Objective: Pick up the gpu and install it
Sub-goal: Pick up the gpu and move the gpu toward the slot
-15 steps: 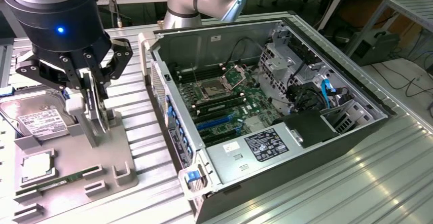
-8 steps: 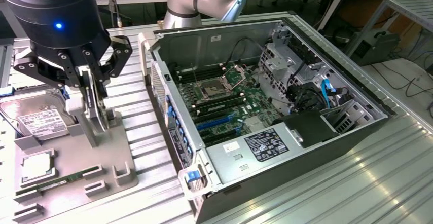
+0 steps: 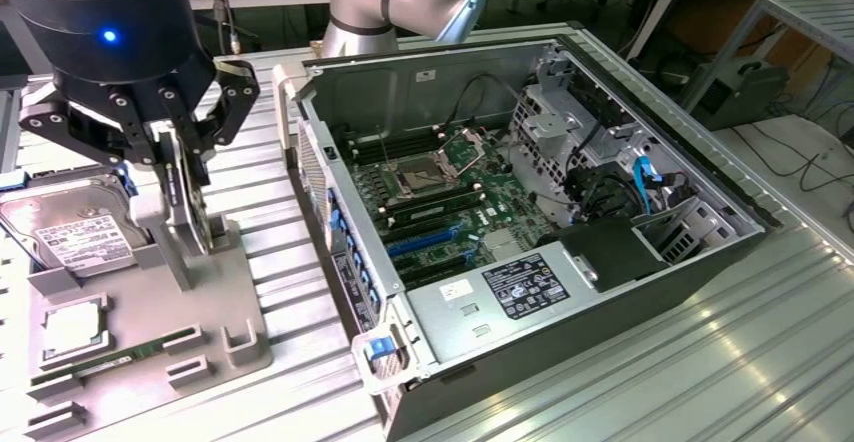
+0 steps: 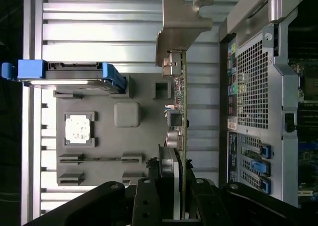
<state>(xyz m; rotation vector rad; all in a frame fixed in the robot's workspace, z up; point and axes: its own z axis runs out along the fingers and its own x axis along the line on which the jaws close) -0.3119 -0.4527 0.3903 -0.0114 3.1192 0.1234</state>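
In the exterior view's upper left, the fingers [image 4: 149,206] pinch the upright gpu [image 3: 184,227], closed on it, apparently above the gray parts tray [image 3: 220,347].

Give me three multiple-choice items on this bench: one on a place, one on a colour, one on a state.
1. Where does the hard drive lie?
A. on a shelf
B. on the grey tray
C. on the floor

2. What colour are the rails on the hard drive?
A. red
B. yellow
C. blue

3. How does the graphics card stand?
A. flat on the tray
B. upright on its edge, between the fingers of the gripper
C. tilted against the hard drive

Answers:
1. B: the drive rests on the tray beside the computer case.
2. C: blue rails run along its sides.
3. B: the card stands on edge over the tray, with the gripper closed on it.
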